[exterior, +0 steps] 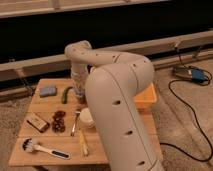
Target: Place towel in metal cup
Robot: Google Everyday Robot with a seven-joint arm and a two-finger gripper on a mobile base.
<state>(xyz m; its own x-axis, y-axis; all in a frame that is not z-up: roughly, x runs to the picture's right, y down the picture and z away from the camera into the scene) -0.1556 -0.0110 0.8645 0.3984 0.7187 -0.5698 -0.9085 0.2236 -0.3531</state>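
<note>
The gripper (78, 90) hangs low over the far side of the wooden table (125, 150), beside the green vegetable (66, 94), its grip unreadable, while neither towel nor metal cup shows clearly, so the placement looks unfinished.
</note>
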